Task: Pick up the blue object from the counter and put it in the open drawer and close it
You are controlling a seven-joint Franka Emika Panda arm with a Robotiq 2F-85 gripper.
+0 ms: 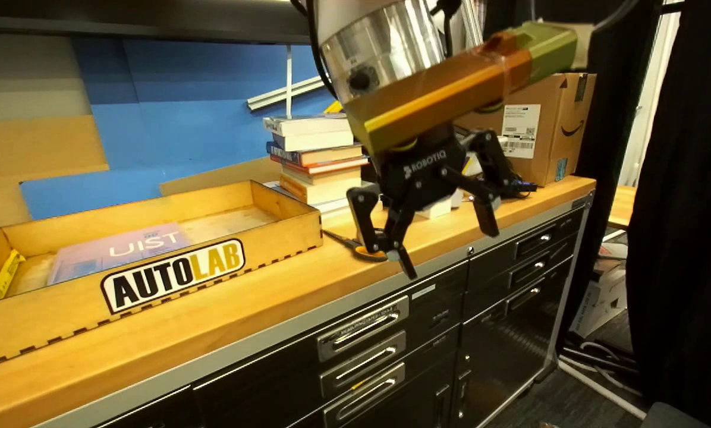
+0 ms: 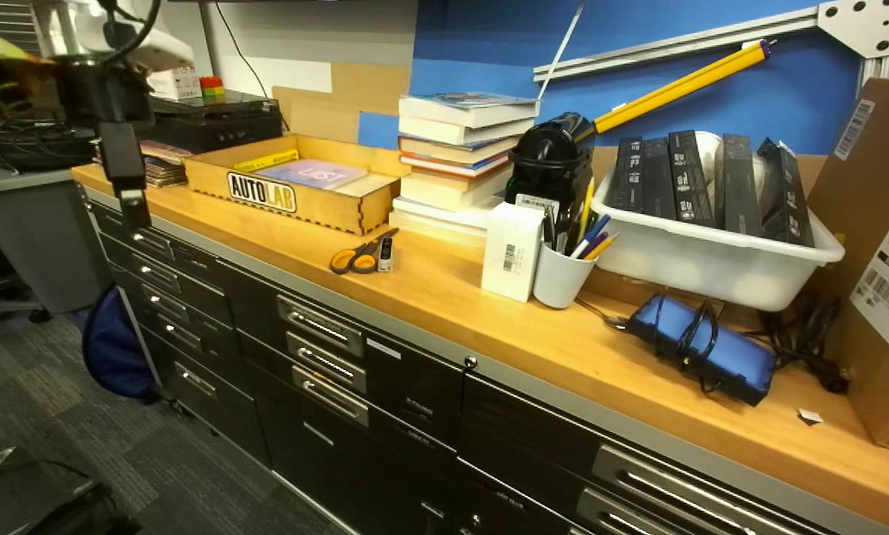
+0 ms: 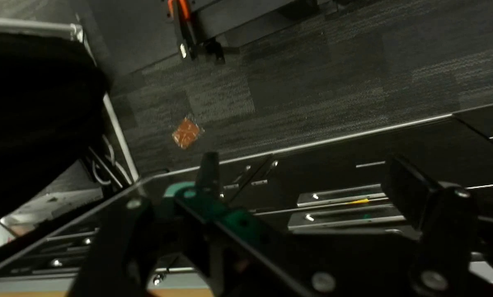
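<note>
My gripper is open with nothing between its fingers. It hangs in front of the counter; it also shows side-on at the left in an exterior view. In the wrist view the spread fingers stand over the cabinet fronts and the floor. The dark drawers with silver handle strips lie below the counter edge. The drawers that show look shut in both exterior views. Their handles also show in the wrist view. The small light-blue block is hidden or out of view.
On the counter are the AUTOLAB tray, a book stack, scissors, a white box, a pen cup, a white bin, a corded blue case and a cardboard box.
</note>
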